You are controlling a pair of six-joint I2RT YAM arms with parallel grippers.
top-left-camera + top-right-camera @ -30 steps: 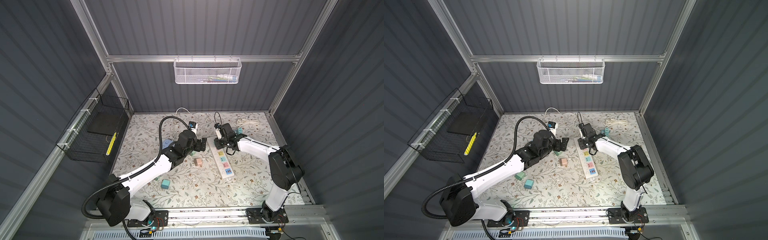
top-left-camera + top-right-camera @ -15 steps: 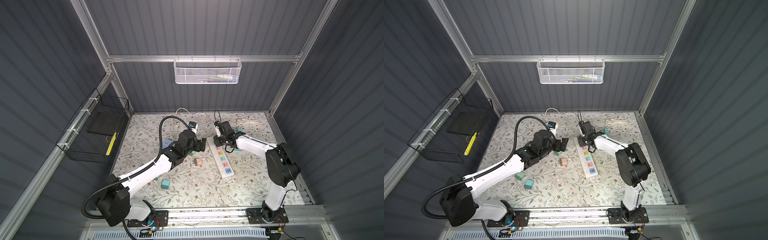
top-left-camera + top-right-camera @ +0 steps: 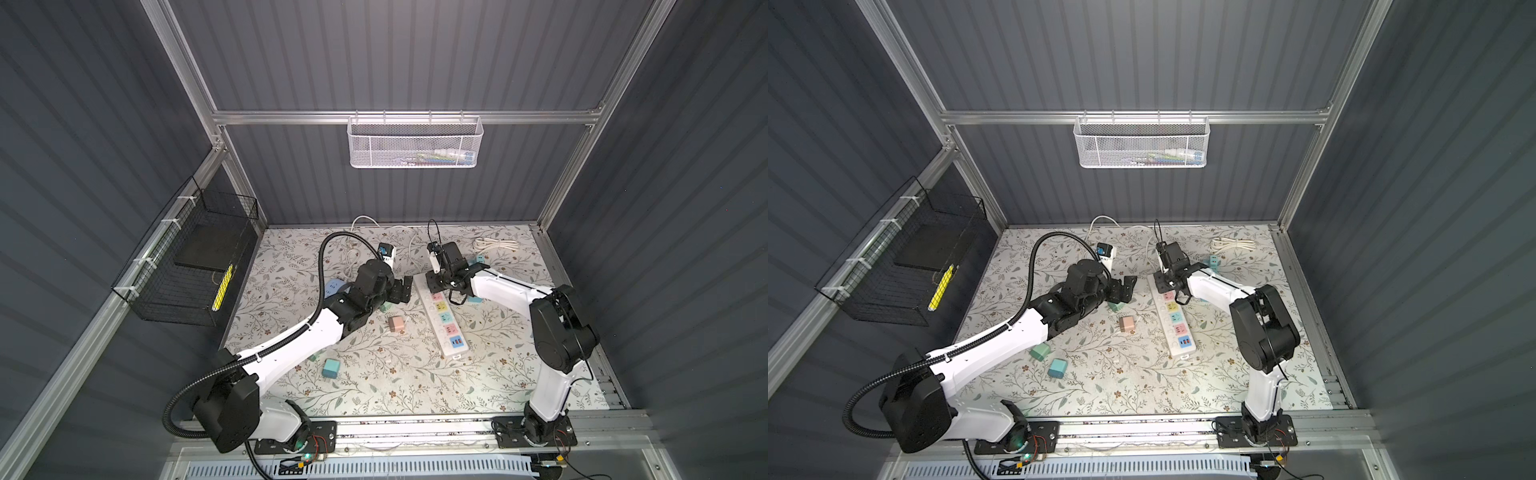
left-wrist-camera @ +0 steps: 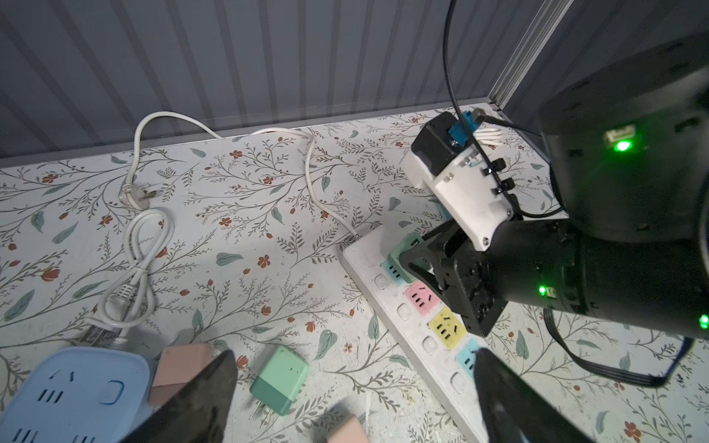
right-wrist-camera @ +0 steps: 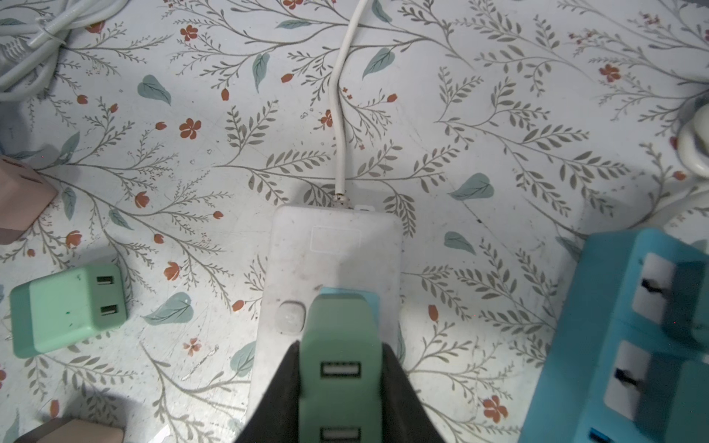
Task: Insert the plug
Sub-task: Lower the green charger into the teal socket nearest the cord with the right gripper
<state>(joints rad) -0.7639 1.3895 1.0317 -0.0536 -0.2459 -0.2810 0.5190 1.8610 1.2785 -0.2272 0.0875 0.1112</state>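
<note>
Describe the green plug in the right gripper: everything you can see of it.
The green plug is a small mint block of smooth plastic with rounded edges and two USB ports on the face toward the wrist camera. The right gripper is shut on its sides, holding it upright over the blue socket at the cord end of the white strip. Its prongs are hidden, so seating cannot be told.
</note>
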